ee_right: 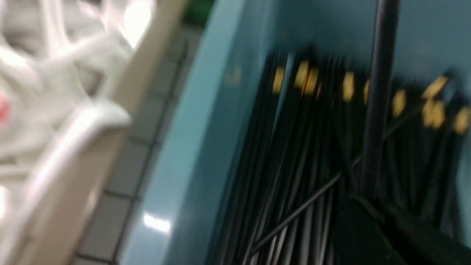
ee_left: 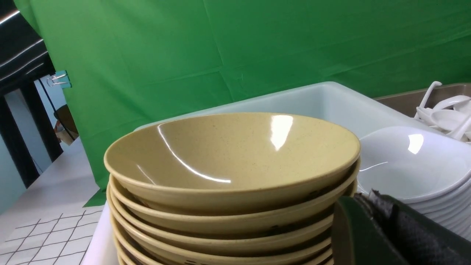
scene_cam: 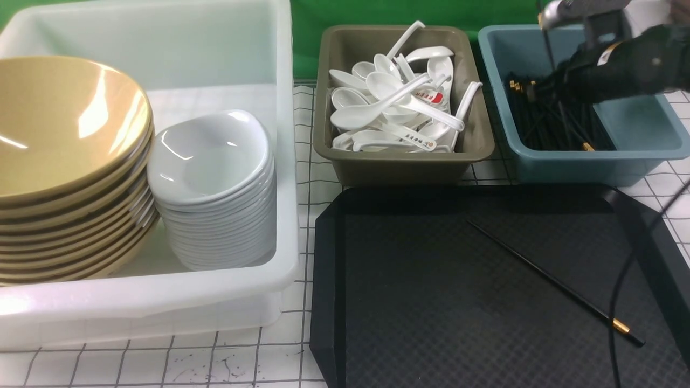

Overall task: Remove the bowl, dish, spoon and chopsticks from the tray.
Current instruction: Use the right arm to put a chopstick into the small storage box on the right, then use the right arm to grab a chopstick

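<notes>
A white gridded desk point(scene_cam: 215, 361) carries everything, and the big flat black plastic tray point(scene_cam: 431, 323) lies at its near right. Left of the tray stands a large translucent white plastic tub point(scene_cam: 285, 161) holding a stack of glossy mustard-yellow bowls point(scene_cam: 59, 124) and a stack of small white rounded-square dishes point(scene_cam: 210, 156). Behind the tray sit an olive-brown tub point(scene_cam: 399, 167) full of white soup spoons point(scene_cam: 388, 102) and, further right, a blue tub point(scene_cam: 636, 129) with a pile of black chopsticks point(scene_cam: 544, 124). The right tool point(scene_cam: 531, 89) hangs over the blue tub, beyond the tray's far right corner, clamped on one thin black chopstick point(ee_right: 381, 92). The left tool point(ee_left: 371, 206), closed, sits just beside the bowl stack, left of the tray. One long gold-banded black chopstick point(scene_cam: 544, 275) lies slantwise on the tray's right half, well apart from both tools.
</notes>
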